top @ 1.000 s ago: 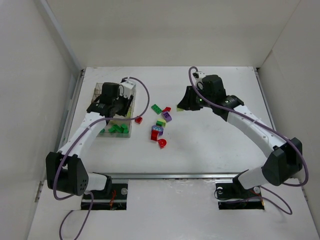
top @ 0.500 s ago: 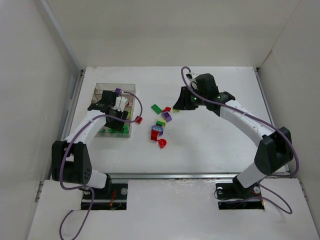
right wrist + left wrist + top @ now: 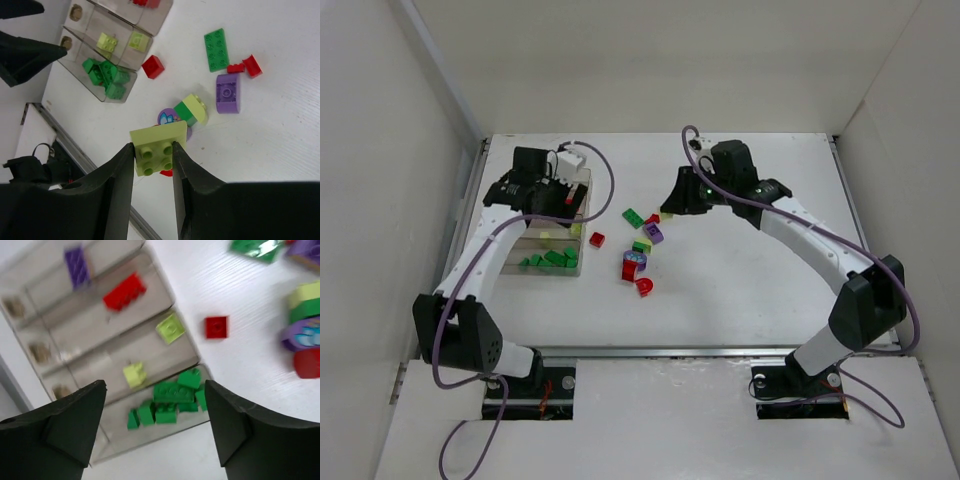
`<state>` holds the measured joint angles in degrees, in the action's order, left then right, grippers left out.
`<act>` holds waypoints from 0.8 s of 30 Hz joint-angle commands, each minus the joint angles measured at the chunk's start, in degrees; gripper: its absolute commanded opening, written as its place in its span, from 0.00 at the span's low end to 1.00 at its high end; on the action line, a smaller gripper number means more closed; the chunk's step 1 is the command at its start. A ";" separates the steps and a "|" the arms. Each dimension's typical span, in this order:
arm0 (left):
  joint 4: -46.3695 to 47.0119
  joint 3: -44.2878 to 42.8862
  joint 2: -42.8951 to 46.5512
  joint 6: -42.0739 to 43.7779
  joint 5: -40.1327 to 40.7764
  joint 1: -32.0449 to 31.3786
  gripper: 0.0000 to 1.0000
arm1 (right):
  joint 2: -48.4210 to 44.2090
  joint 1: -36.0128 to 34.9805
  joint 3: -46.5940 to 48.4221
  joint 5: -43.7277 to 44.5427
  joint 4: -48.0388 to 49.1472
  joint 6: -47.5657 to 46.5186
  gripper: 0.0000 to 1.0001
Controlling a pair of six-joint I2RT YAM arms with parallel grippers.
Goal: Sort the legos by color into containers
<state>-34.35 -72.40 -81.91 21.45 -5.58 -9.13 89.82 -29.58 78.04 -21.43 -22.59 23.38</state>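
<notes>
The clear container (image 3: 523, 249) lies at the table's left, divided into rows. In the left wrist view its rows (image 3: 90, 335) hold a purple brick (image 3: 77, 265), a red brick (image 3: 125, 290), two yellow-green bricks (image 3: 170, 327) and several green bricks (image 3: 167, 400). My left gripper (image 3: 548, 192) hangs above it, open and empty (image 3: 155, 425). My right gripper (image 3: 675, 203) is shut on a yellow-green brick (image 3: 157, 149), held above the loose legos (image 3: 642, 244) at mid-table.
Loose on the table are a red brick (image 3: 597, 239), a flat green one (image 3: 216, 49), small red pieces (image 3: 245, 66), a purple brick (image 3: 228, 92), a yellow-green and green stack (image 3: 191, 111) and a round red piece (image 3: 645, 287). White walls close in three sides.
My left gripper's jaws have opened wide and it has drawn back over the far part of the container. My right gripper has shifted left, still gripping the yellow-green brick.
</notes>
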 commanded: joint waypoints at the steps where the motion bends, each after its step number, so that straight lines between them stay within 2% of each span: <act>1: 4.62 -2.05 4.91 10.06 -13.11 -4.13 0.77 | 0.00 -0.48 3.87 -3.87 4.13 0.35 0.00; 2: 5.77 -1.43 6.48 12.36 -15.49 -7.10 0.82 | 0.00 -0.48 4.57 -4.40 4.65 1.22 0.00; 3: 7.00 0.66 7.37 14.56 -17.51 -8.87 0.94 | 0.00 -0.48 5.19 -5.11 5.70 2.45 0.00; 4: 8.41 1.99 8.33 16.76 -20.84 -10.72 1.00 | 0.00 -0.48 5.19 -5.63 6.24 3.07 0.00; 7: 15.34 8.05 12.73 22.57 -24.81 -17.14 1.00 | 0.00 -1.00 5.72 -7.40 7.99 4.74 0.00; 11: 27.91 15.88 16.52 24.51 -24.13 -22.77 1.00 | -1.05 -2.23 6.25 -6.70 7.39 4.75 0.00; 13: 32.23 17.11 17.13 24.51 -23.25 -24.09 1.00 | -1.57 -3.89 6.25 -6.08 6.77 4.75 0.00; 21: 39.79 16.59 14.94 18.27 -17.71 -25.42 1.00 | -2.19 -5.75 4.84 -7.40 7.30 4.75 0.00; 24: 40.41 16.59 14.41 17.75 -17.71 -25.42 0.94 | -2.19 -6.36 4.84 -8.10 7.30 4.75 0.00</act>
<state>0.78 -55.48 -67.64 40.73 -24.08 -34.11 89.80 -35.35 81.69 -28.01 -18.55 27.75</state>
